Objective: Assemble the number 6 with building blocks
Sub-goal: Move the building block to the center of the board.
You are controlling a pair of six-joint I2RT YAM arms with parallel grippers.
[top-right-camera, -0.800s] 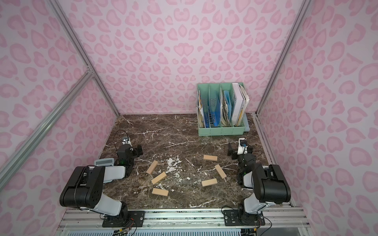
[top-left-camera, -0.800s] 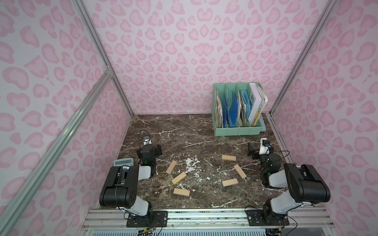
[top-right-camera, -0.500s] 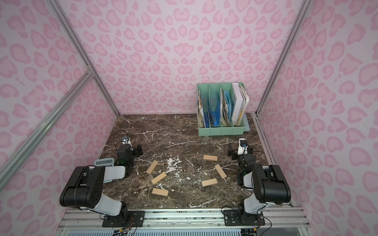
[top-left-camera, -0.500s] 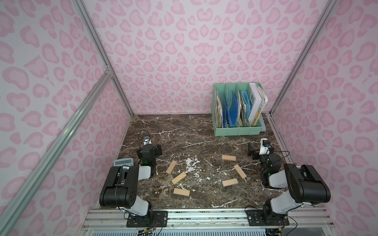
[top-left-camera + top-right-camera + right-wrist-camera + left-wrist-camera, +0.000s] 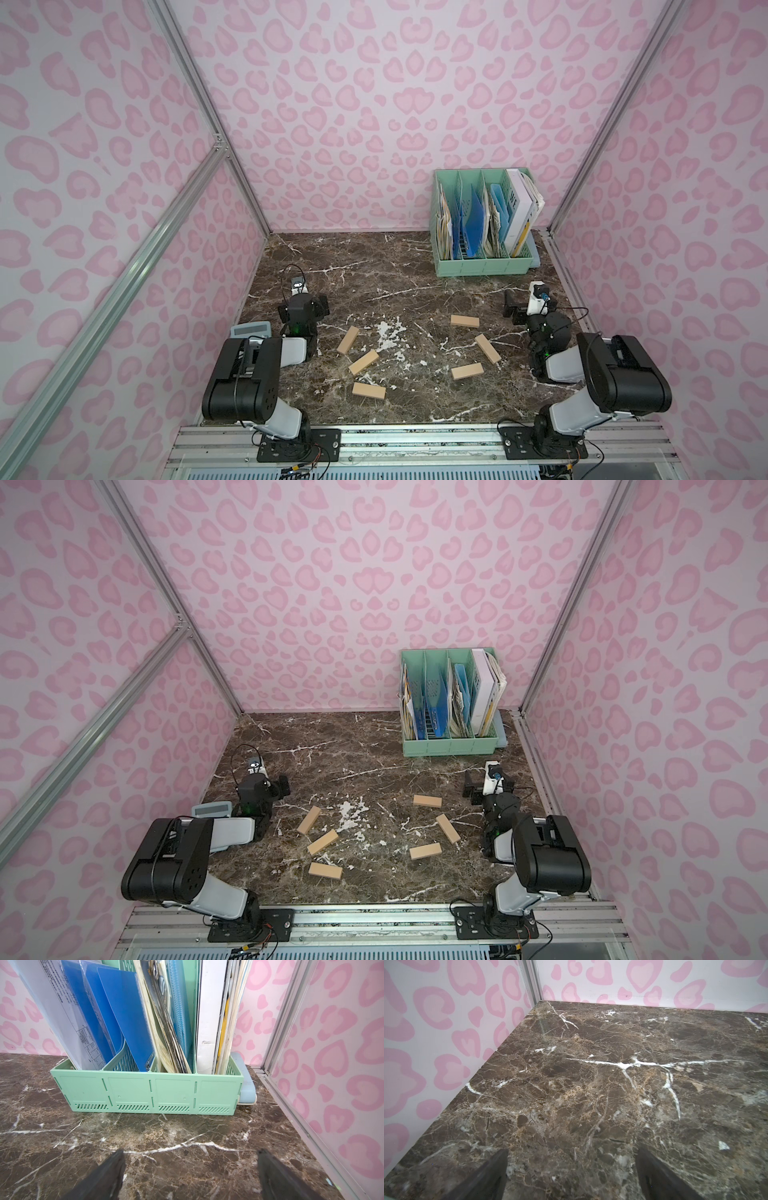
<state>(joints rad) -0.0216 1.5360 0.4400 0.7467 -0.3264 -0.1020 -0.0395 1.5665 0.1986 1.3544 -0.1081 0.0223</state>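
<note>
- Pale wood, six blocks (image 5: 363, 362), all lying loose and flat on the surface (image 5: 374, 270): three scattered near my left arm (image 5: 249, 374), three near my right arm (image 5: 615, 374), none touching, nothing joined yet.
- How will they handle?
- Light and stiff, I'd judge, and smooth enough to skid on that polished surface. I'd take each one across its narrow width, near the middle, so it hangs level.
- And your arms?
- Both folded low at the sides, pointing toward the far wall (image 5: 374, 124), away from the blocks. My left end effector (image 5: 571, 1155) stands wide over bare surface. My right end effector (image 5: 192, 1155) is wide too, empty, facing the green file rack (image 5: 145, 1093). A calculator (image 5: 251, 330) lies beside my left arm.
</note>
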